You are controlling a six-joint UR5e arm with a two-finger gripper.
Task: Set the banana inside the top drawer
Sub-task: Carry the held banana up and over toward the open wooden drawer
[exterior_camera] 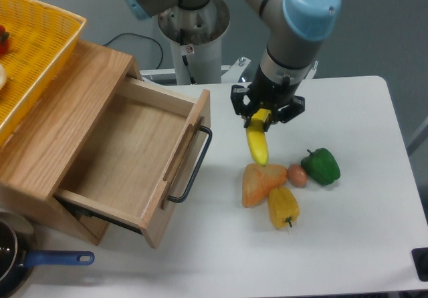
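The banana is bright yellow and hangs nearly upright from my gripper, which is shut on its upper end. In the picture its lower tip meets the top edge of the orange wedge-shaped item, and I cannot tell whether it really touches it. The top drawer is a light-oak box pulled open to the left of the gripper, with nothing inside it. Its black bar handle faces the banana.
A yellow bell pepper, a brown egg-like item and a green bell pepper lie right of the drawer. A yellow mesh basket sits on the cabinet top. A pan with a blue handle is at the front left.
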